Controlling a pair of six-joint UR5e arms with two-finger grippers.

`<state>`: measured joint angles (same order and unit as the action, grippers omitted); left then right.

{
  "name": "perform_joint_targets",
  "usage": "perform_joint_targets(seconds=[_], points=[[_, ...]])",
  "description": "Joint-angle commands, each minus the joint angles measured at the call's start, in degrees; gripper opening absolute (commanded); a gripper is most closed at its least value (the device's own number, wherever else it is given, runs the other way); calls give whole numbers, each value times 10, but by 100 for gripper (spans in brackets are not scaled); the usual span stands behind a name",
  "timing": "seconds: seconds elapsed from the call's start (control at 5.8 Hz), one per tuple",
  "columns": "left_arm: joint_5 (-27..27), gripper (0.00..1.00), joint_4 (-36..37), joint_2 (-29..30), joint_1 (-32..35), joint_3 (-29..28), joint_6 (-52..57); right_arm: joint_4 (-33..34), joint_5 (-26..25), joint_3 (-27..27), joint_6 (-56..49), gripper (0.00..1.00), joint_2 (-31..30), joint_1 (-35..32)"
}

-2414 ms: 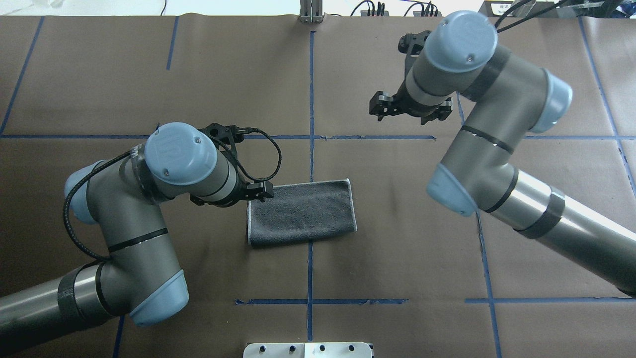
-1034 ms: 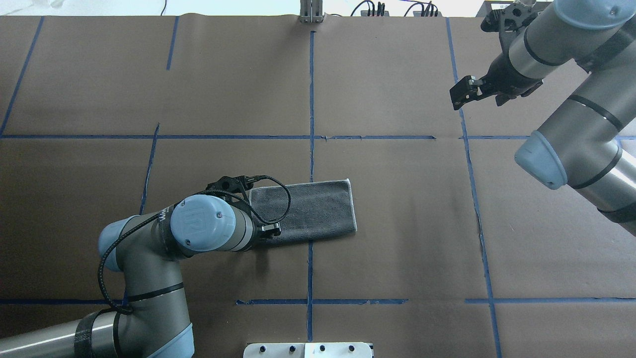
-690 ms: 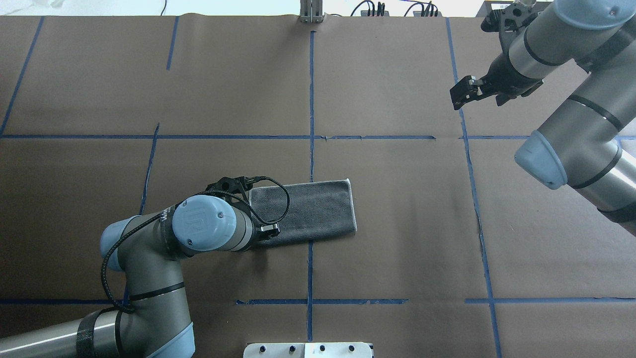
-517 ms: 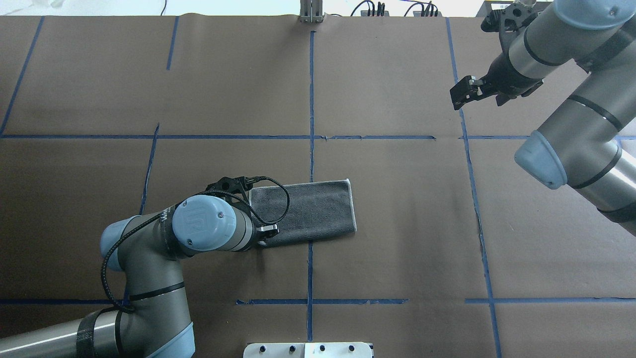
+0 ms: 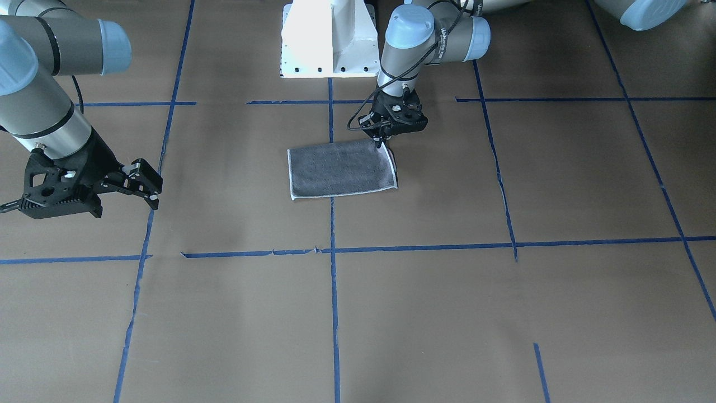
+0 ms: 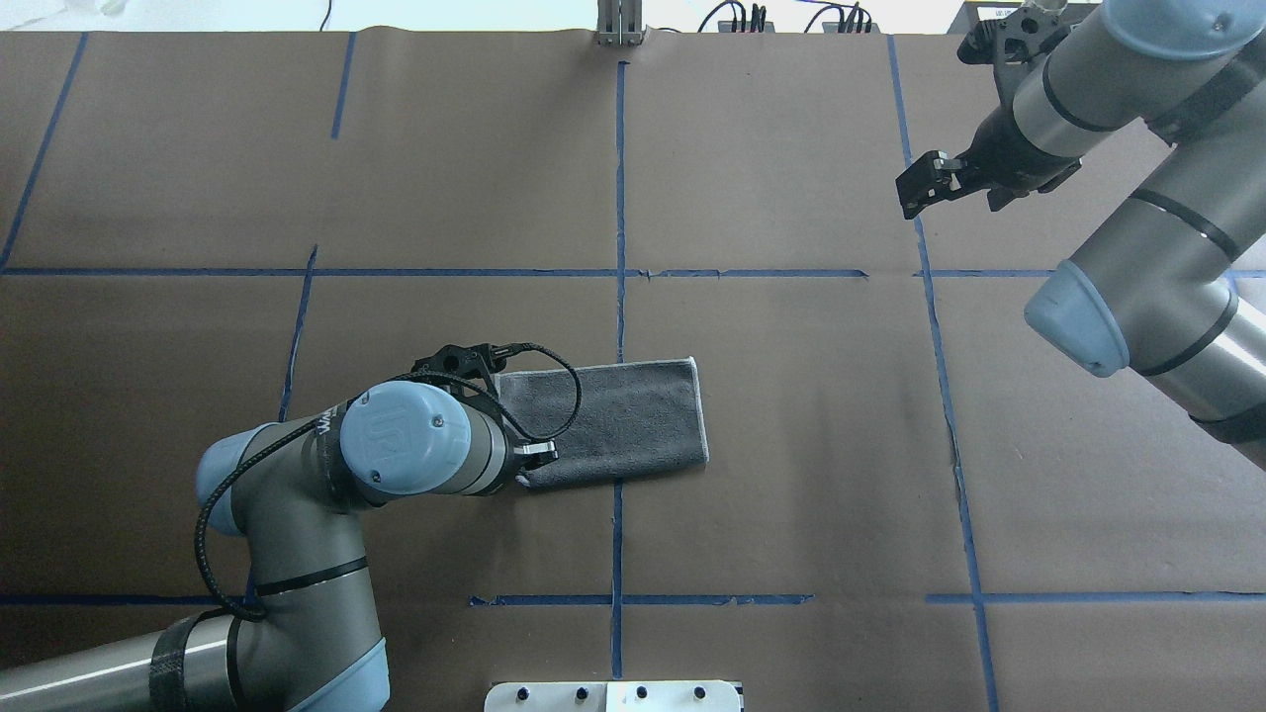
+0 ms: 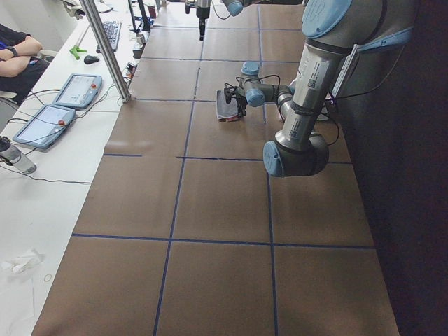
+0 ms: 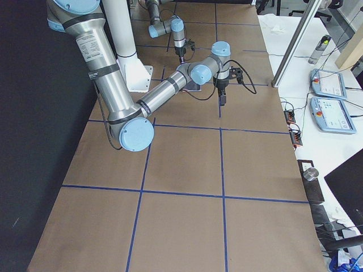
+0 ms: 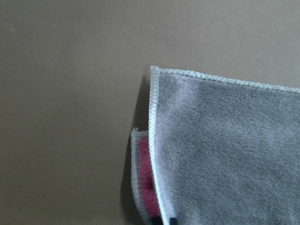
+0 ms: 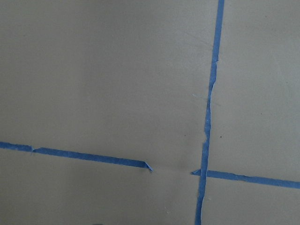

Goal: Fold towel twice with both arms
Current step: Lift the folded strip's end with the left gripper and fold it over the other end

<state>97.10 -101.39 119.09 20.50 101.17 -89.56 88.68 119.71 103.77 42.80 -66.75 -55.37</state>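
The towel [image 6: 623, 420] lies folded once, dark grey side up, on the brown table; it also shows in the front view [image 5: 341, 170]. My left gripper [image 5: 385, 143] stands at its corner nearest the robot on my left side, fingers pinched together on the edge. In the overhead view the wrist hides those fingers. The left wrist view shows the grey top layer [image 9: 225, 154] and a strip of the pink face [image 9: 144, 178] under it. My right gripper [image 5: 150, 183] is open and empty, raised far off to my right, and shows in the overhead view [image 6: 915, 188].
Blue tape lines [image 6: 619, 198] divide the brown table cover. The white pedestal base [image 5: 330, 39] stands behind the towel. A metal plate [image 6: 613, 695] sits at the near edge. Tablets [image 7: 77, 91] and a seated person [image 7: 14, 52] are at the side table.
My left arm moved from the towel's far left corner to its near left corner, and that corner has drawn in slightly. My right arm swung away to the far right and has since held still.
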Motion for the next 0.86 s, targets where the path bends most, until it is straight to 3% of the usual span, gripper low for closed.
perform_joint_targets(seconds=[0.0, 0.17, 0.69], points=[[-1, 0, 44, 47, 12, -8, 3, -6, 6, 2, -3, 100, -17, -3], [-1, 0, 69, 81, 12, -11, 6, -6, 10, 2, -37, 100, -28, -19], [-16, 0, 79, 240, 9, -180, 6, -5, 42, 2, -123, 100, -75, -73]])
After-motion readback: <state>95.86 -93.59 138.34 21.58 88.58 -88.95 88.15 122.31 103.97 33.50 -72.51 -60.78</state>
